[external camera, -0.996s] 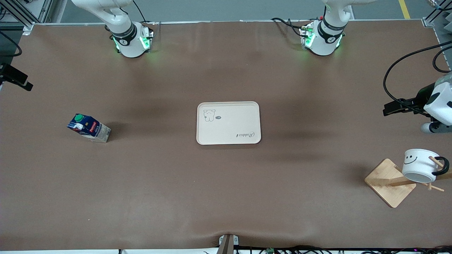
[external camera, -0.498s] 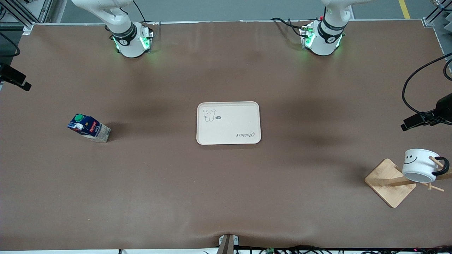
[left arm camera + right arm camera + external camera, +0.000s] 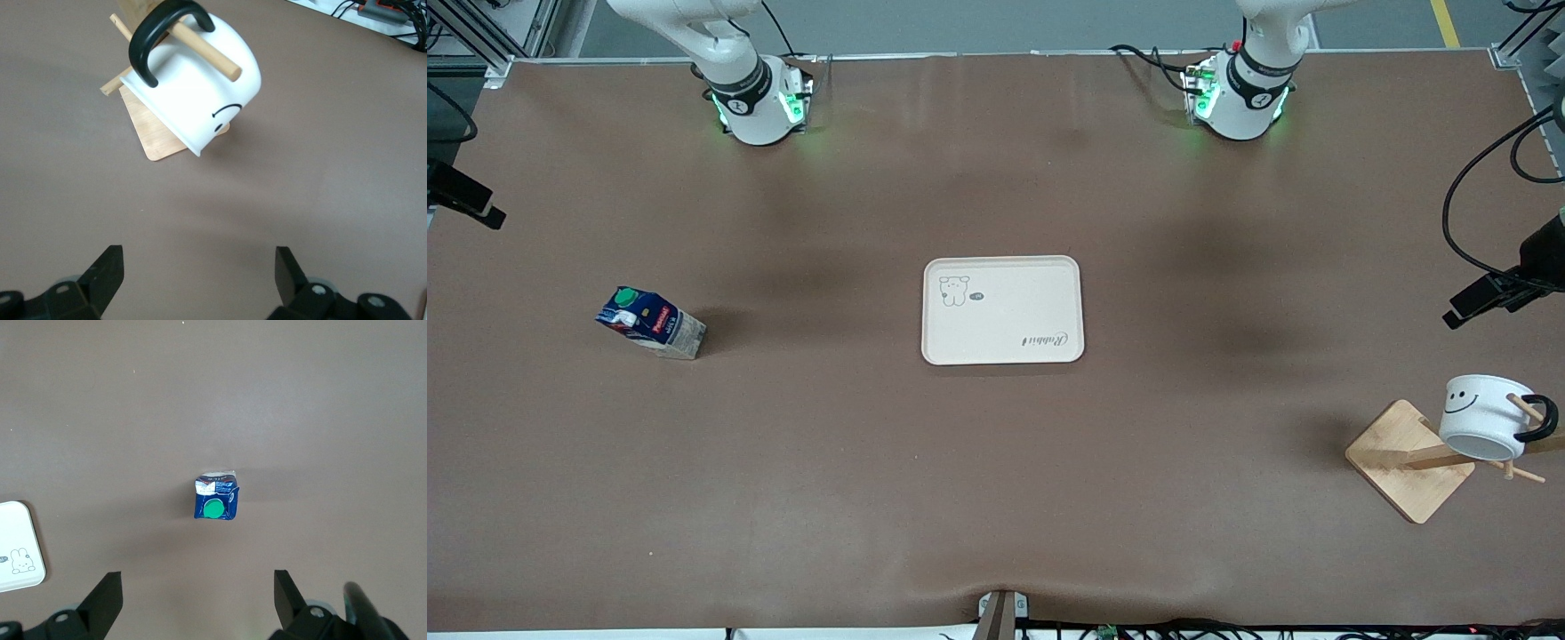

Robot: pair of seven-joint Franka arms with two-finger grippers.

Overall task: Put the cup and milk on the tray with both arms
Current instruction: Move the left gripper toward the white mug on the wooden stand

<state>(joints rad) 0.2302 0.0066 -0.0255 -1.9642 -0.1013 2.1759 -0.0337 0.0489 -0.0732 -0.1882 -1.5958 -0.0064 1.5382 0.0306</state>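
A: Where do we find things relative to the tray (image 3: 1002, 309)?

B: The milk (image 3: 649, 323) stands toward the right arm's end; the cup (image 3: 1485, 418) hangs on a wooden rack (image 3: 1411, 460) toward the left's.

A: End effectors?

B: Left end effector (image 3: 199, 280) and right end effector (image 3: 197, 599) gape wide, empty, high over the counter (image 3: 871, 489).

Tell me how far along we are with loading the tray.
Nothing is placed yet: the tray is bare. The cup hangs by its handle on the wooden rack; the milk stands on the table toward the right arm's end. In hand: the left end effector is open above the cup, and the right end effector is open above the milk. Both grasps and both placements remain.
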